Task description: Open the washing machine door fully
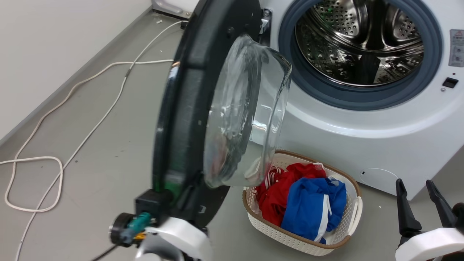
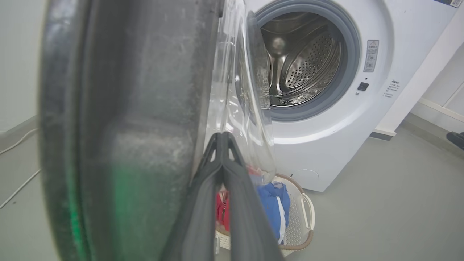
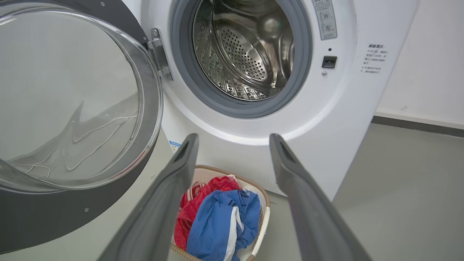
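Washing machine door (image 1: 188,90) is standing open, edge-on: glossy black ring, clear glass bowl bulging. Left gripper (image 2: 222,135) is sitting pressed together beside it; right gripper (image 1: 414,183) is hanging spread.

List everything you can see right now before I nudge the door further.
Large round glossy black washing machine door, clear glass bowl centre: one, black, swung open left of drum.
Big white boxy washing machine: one, white, ahead.
Perforated steel drum: one, silver, inside grey rubber ring.
White woven-rim laundry basket: one, white, floor below drum.
Crumpled clothes: several, red and blue, in basket.
Thin white cable: at least one, white, floor left.
Left gripper: one, dark, shut, beside door's lower edge.
Right gripper: one, dark, open, lower right.
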Tool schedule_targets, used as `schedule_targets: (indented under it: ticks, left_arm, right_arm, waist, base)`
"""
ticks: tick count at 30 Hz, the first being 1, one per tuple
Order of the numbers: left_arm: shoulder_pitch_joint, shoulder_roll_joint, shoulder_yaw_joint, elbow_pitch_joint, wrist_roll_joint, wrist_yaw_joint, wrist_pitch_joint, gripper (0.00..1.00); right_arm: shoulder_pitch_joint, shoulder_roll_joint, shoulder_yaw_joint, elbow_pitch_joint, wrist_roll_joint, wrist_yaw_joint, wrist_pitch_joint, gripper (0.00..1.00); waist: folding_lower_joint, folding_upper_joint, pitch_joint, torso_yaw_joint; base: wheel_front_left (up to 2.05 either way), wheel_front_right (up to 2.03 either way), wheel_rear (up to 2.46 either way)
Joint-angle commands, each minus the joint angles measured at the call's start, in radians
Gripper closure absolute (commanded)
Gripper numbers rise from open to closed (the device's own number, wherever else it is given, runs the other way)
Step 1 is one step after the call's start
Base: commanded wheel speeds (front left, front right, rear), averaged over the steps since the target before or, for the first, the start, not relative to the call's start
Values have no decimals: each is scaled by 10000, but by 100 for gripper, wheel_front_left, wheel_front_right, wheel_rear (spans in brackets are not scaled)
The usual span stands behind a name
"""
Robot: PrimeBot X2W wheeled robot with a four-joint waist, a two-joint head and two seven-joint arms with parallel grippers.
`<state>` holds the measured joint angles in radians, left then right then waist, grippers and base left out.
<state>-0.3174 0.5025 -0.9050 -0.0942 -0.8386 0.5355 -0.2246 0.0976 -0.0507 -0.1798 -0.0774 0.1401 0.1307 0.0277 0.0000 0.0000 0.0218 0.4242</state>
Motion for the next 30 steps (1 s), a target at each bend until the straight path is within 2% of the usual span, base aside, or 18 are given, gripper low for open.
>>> schedule_targets:
  ticks: [1, 10, 15, 20, 24, 30]
  left_arm:
    - [231, 313, 345, 113, -153, -62, -114, 100]
    - [507, 984, 2224, 859, -849, -641, -376, 100]
    - [555, 1139, 3481, 1641, -1011, -1059, -416, 100]
    - [676, 998, 4592, 2268, -946, -1488, -422, 100]
    - [403, 939, 5437, 3072, -1008, -2052, -406, 100]
    - [-196, 886, 6116, 4202, -937, -2795, -406, 100]
  right_arm:
    - [-57, 3, 5, -77, -21, 1, 43, 0]
    - [-175, 5, -33, -485, -198, 1, 241, 0]
    - [-295, 4, -35, -666, -335, 1, 421, 0]
    - [-407, 5, -51, -760, -400, 1, 533, 0]
    - [-565, 5, -101, -865, -477, 1, 619, 0]
    - [-735, 5, -94, -922, -588, 1, 731, 0]
  waist:
    - [0, 0, 8, 64]
    - [0, 0, 414, 61]
    - [0, 0, 769, -96]
    - [0, 0, 1037, -234]
    - [0, 0, 1318, -293]
    - [0, 0, 1525, -343]
  base:
    - [0, 0, 0]
    - [0, 0, 0]
    - [0, 0, 0]
    - [0, 0, 0]
    - [0, 0, 0]
    - [0, 0, 0]
